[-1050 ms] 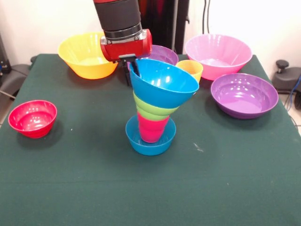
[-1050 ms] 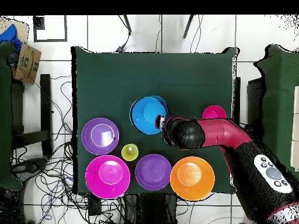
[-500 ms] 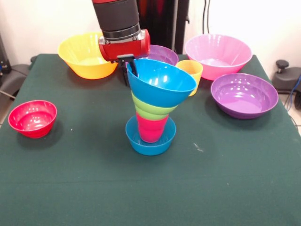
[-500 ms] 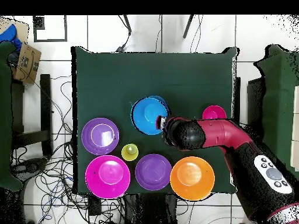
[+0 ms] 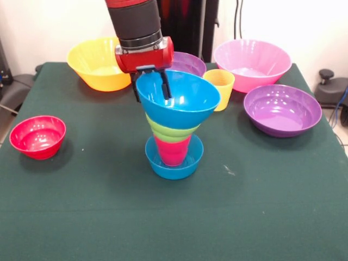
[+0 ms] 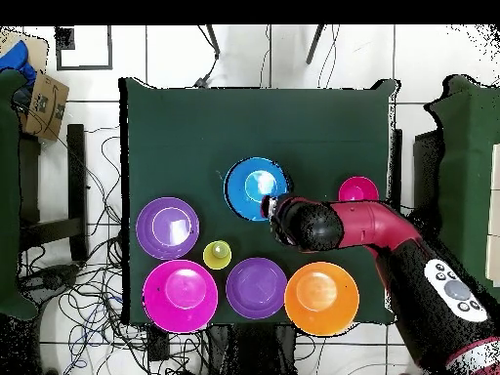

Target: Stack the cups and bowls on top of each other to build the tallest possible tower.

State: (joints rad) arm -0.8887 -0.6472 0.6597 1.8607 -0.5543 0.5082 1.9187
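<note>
Now the gripper [image 5: 150, 84] has its fingers open at the far rim of the medium blue bowl [image 5: 179, 100], one finger inside and one outside. This bowl sits tilted on top of the tower [image 5: 173, 136], above the lime green bowl [image 5: 171, 130], the red cup [image 5: 173, 151] and the small blue bowl [image 5: 174, 166]. The placing step seems almost done; next the fingers should lift straight up, then fetch a purple bowl [image 5: 281, 110].

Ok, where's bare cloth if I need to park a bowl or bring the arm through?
The widest free patch is the near strip of the table, in front of the tower. There is a smaller gap between the red bowl and the tower. The far edge is crowded: yellow bowl, yellow cup, pink bowl, purple bowl.
</note>
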